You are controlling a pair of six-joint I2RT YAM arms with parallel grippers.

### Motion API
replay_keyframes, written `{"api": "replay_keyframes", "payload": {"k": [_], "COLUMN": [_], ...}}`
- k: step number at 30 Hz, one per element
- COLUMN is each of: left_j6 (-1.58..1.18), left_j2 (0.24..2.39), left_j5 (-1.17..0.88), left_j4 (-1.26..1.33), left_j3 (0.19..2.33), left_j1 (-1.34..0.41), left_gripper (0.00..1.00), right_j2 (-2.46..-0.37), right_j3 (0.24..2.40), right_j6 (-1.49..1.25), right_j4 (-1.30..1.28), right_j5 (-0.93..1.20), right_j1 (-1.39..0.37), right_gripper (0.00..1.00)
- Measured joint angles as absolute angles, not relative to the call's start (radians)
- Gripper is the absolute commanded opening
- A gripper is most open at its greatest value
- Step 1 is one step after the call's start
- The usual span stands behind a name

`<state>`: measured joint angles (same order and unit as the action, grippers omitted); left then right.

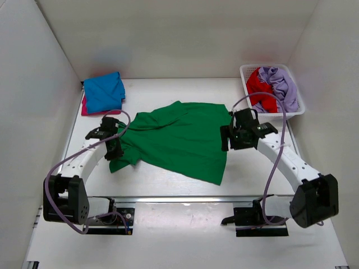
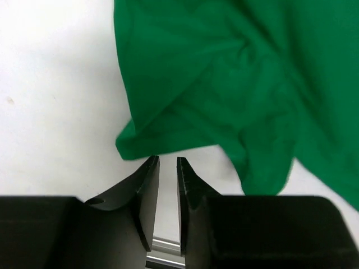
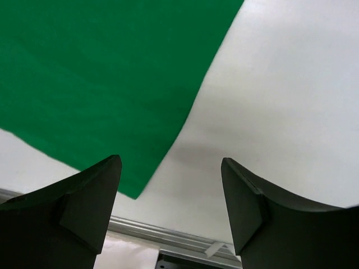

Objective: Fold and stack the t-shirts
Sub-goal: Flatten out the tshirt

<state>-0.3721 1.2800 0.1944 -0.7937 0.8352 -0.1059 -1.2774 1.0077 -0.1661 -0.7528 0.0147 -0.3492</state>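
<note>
A bright green t-shirt point(image 1: 179, 137) lies spread, a little rumpled, in the middle of the white table. My left gripper point(image 1: 114, 149) hangs over its left sleeve. In the left wrist view the jaws point(image 2: 168, 161) stand almost together with a thin gap, nothing between them, and the rumpled sleeve point(image 2: 224, 84) is just beyond the tips. My right gripper point(image 1: 234, 144) is by the shirt's right edge. Its jaws point(image 3: 171, 162) are wide open and empty above bare table, with the shirt's hem corner point(image 3: 95, 73) to the left. A folded blue tee point(image 1: 105, 89) lies on a magenta-pink one point(image 1: 85, 107) at the back left.
A white lattice basket point(image 1: 247, 70) at the back right holds a red tee point(image 1: 259, 84) and a lilac tee point(image 1: 280, 84). White walls close in the table on three sides. A metal rail point(image 1: 179, 199) runs along the near edge.
</note>
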Motion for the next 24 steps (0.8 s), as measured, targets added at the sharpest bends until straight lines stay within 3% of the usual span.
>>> {"api": "replay_keyframes", "payload": {"k": [2,7,12,21,24], "left_j6": [-0.379,-0.411,-0.433,-0.469,-0.489], "left_j2": [1.274,1.304,1.316,1.356,1.378], "left_j5": [0.194,0.204,0.210,0.255,0.284], "left_j4": [-0.793,-0.797,-0.777,-0.777,-0.773], "left_j3": [0.795,0.770,0.750,0.739,0.739], "left_j1": [-0.107,-0.102,-0.091,-0.057,-0.048], "left_gripper": [0.38,0.48,0.47,0.57,0.55], "right_j2": [-1.230,-1.131,-1.110,-1.102,-1.092], "right_j3": [0.953,0.897,0.860,0.818,0.815], "right_j6": [-0.190,-0.229,-0.240,-0.231,-0.216], "right_j4": [-0.753,-0.714,-0.665,-0.635,-0.614], "right_j5": [0.044,0.099,0.131,0.180,0.203], "right_j1": [-0.339,-0.330,-0.326,-0.307,-0.265], "right_gripper": [0.69,0.70,0.69,0.68,0.67]}}
